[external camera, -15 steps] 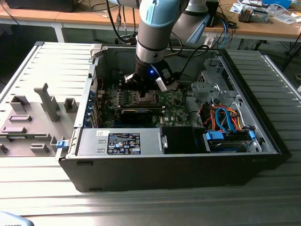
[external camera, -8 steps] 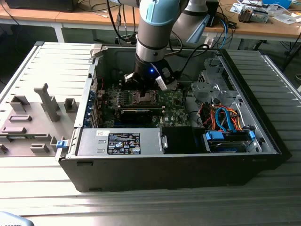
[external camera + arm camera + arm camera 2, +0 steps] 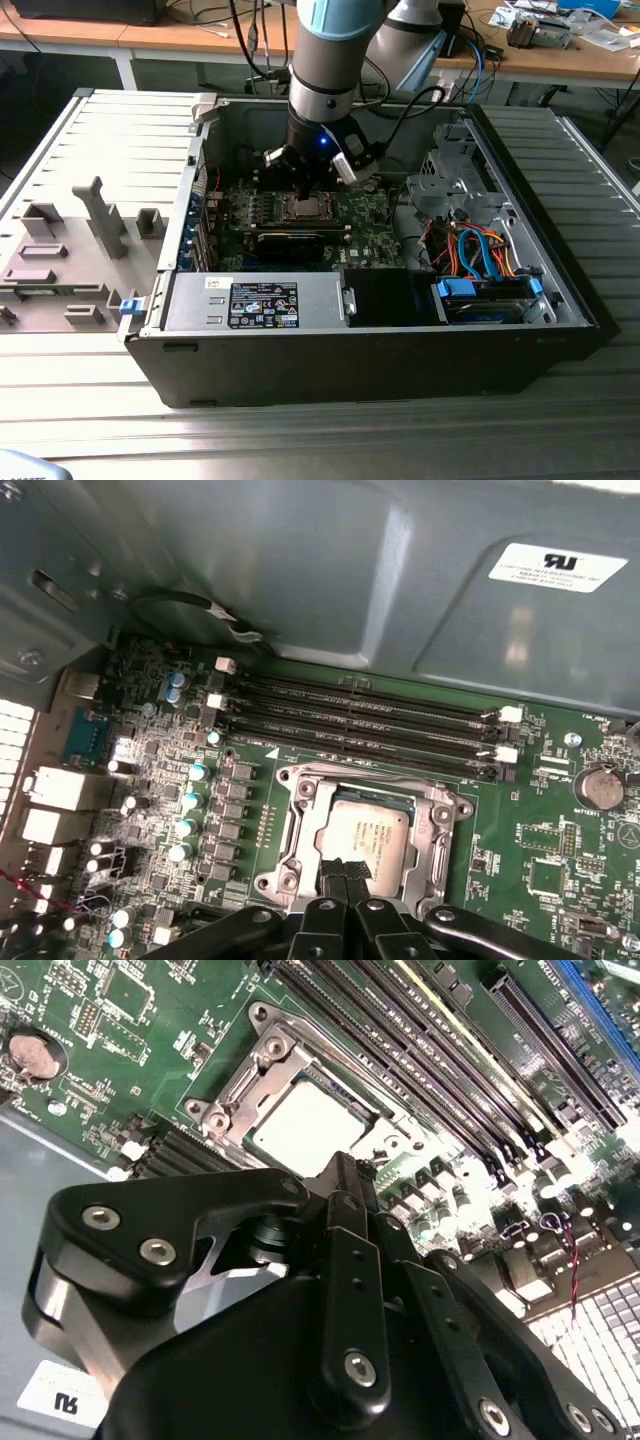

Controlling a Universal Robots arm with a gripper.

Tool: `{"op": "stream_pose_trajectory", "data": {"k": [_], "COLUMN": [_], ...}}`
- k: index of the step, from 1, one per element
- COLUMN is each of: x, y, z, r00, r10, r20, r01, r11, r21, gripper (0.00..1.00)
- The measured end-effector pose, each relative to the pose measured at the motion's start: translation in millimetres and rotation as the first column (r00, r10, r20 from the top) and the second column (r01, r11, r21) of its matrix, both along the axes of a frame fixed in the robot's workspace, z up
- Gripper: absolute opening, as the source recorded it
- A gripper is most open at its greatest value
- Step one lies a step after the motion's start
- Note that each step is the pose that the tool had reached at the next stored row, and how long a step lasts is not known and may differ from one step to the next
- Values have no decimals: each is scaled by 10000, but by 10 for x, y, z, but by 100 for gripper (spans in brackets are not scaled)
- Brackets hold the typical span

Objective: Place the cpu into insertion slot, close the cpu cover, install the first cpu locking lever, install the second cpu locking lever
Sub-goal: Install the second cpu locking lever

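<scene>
Black gripper (image 3: pixel 345 875) fingers are drawn together into a narrow tip right over the near edge of the cpu (image 3: pixel 363 832), with nothing seen held between them; whether the tip actually touches the chip cannot be told. Seen in both wrist views, the cpu (image 3: pixel 305 1125) lies flat inside the insertion slot (image 3: pixel 300 825), its pale metal top facing up, and the silvery cpu cover (image 3: pixel 440 815) frames it on all sides, down around the chip. Just beyond the insertion slot run the long black memory slots (image 3: pixel 360 720), lying parallel to its far edge. Beside the insertion slot on the green motherboard (image 3: pixel 530 840) sits a round coin battery (image 3: pixel 598 785). Farther past the memory slots rises the grey case wall (image 3: pixel 300 570). From the exterior view, the arm (image 3: pixel 330 60) reaches down into the open computer case (image 3: pixel 560 300), the gripper (image 3: pixel 305 185) directly above the insertion slot (image 3: pixel 303 208).
</scene>
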State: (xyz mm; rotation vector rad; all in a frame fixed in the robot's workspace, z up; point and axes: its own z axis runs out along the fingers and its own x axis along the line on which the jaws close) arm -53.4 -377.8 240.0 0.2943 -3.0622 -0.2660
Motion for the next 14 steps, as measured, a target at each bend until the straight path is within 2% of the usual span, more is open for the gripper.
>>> {"op": "stream_pose_trajectory", "data": {"k": [4, 7, 14], "x": [0, 0, 0], "y": [14, 17, 16], "z": [95, 126, 129], "r00": [10000, 10000, 10000], "r10": [0, 0, 0], "r20": [-1, 0, 0], "r01": [0, 0, 0], "r11": [10000, 10000, 10000], "r21": [-33, -54, -57], "gripper": [11, 11, 11]}}
